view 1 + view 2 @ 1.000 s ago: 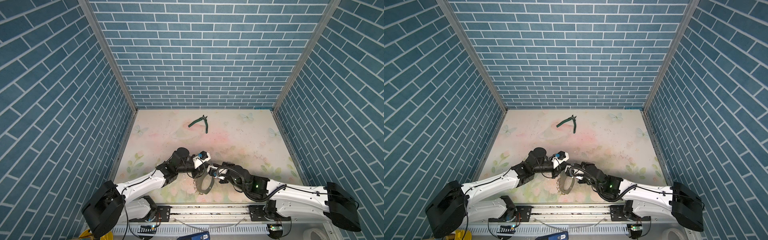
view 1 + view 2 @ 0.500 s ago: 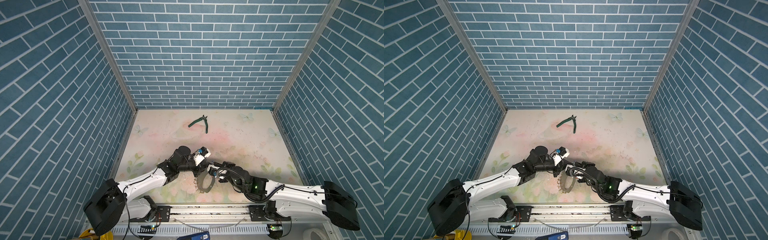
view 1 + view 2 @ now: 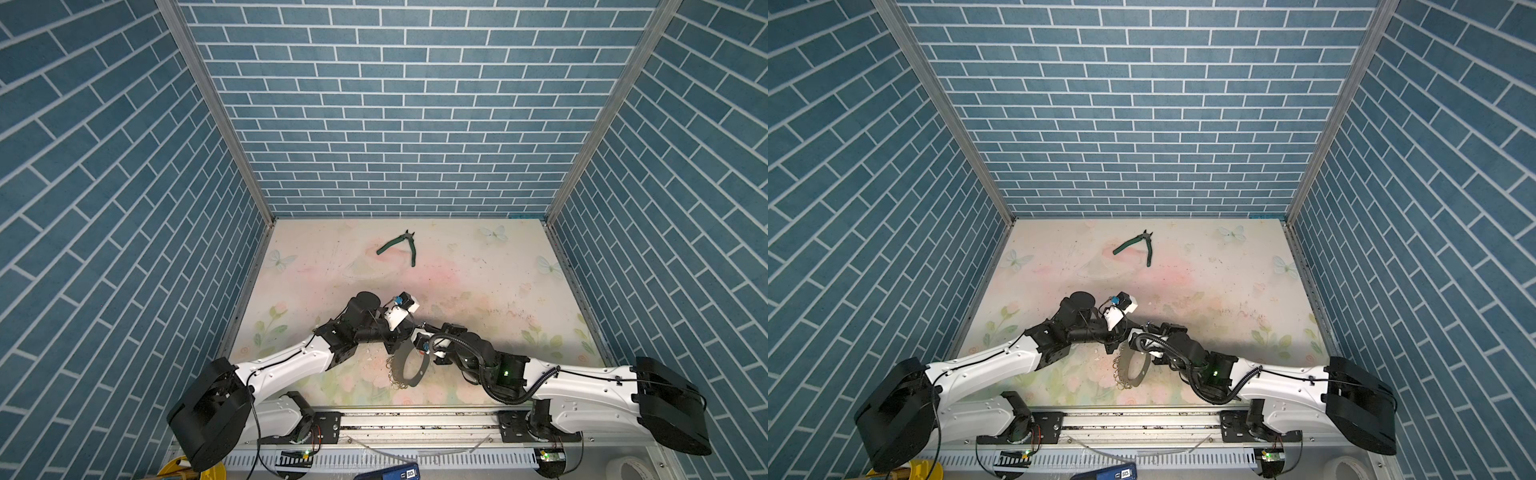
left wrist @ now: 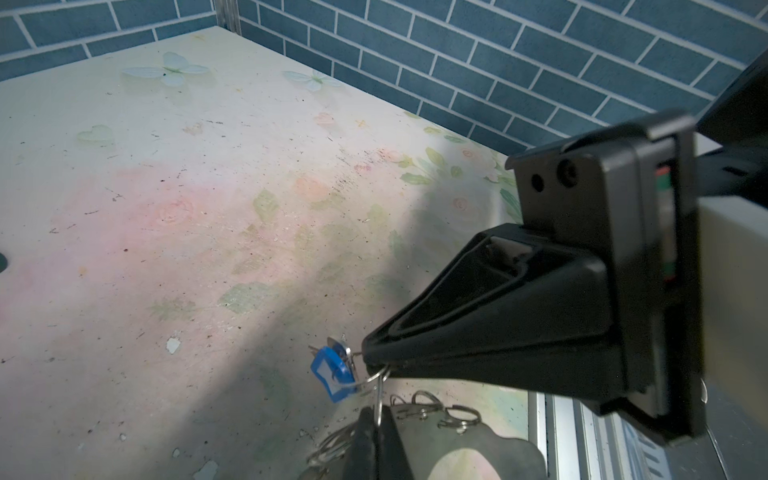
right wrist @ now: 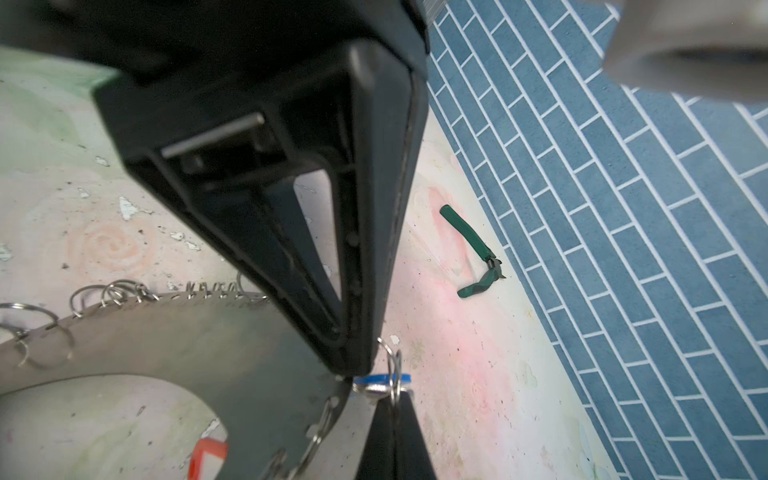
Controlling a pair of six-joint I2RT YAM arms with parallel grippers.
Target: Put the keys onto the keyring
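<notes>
L gripper [image 4: 368, 361] is clenched: fingertips pressed together on a small split ring [image 4: 376, 380] that comes out at its tip. The key [image 4: 332, 374] hangs from that ring w/ its blue tag, label window showing, silver blade behind it. It's off the table [image 3: 478, 270], right beside the L tip.

R gripper [image 5: 357, 368] is clenched too. L wrist view shows it coming in from the right, w/ the ring's wire running between its tip and the L tip, so both grippers pinch the same ring, tip to tip.

Keyring [image 5: 166, 345] sits directly under the two tips. Its grey edge touches or nearly touches the L tip; can't tell which. Its outer edge carries many small rings [image 5: 41, 332]. A red tag [image 5: 208, 453] shows by the hoop's hole, mostly hidden.

In both top views the hoop is at the near middle of the table, between the arms, which meet over its far end. Can't tell if it lies flat or is tipped up.

Pliers [image 3: 390, 244] lie far back, handles spread, well apart from everything else.
</notes>
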